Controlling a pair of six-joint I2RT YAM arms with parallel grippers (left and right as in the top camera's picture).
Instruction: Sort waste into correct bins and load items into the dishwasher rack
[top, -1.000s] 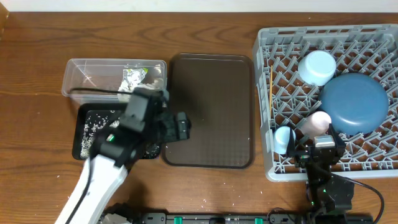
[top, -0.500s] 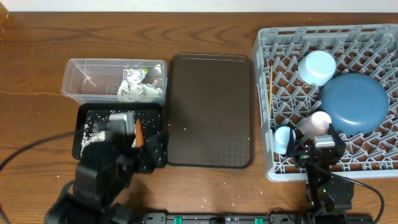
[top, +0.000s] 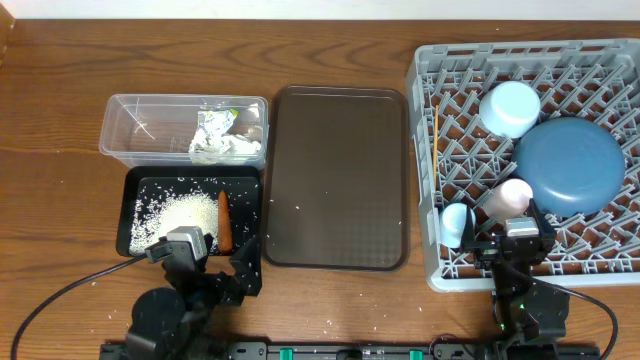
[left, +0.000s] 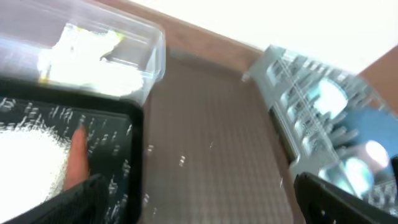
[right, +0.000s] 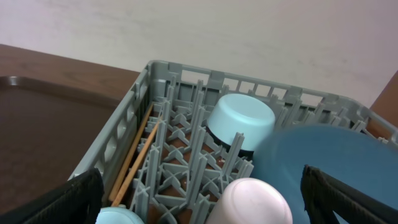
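While the left tool (left: 205, 200) and right tool (right: 202, 200) gape wide and empty, carrot (top: 223, 219) and rice (top: 178, 216) lie in the black tray (top: 194, 174), tissue (top: 226, 149) and wrapper (top: 213, 122) in the clear tub (top: 130, 100). A brown serving tray (top: 340, 180) sits between these bins and the rack (top: 424, 150), which holds plate (top: 570, 165), bowl (top: 510, 108), pink cup (top: 513, 195), blue cup (top: 457, 222) and chopsticks (top: 436, 130).

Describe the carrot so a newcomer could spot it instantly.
Left of the brown serving tray, on the robot's side of the clear tub, sits a shallow black tray. Inside it, right of the white rice pile, lies the carrot: the only orange thing there.
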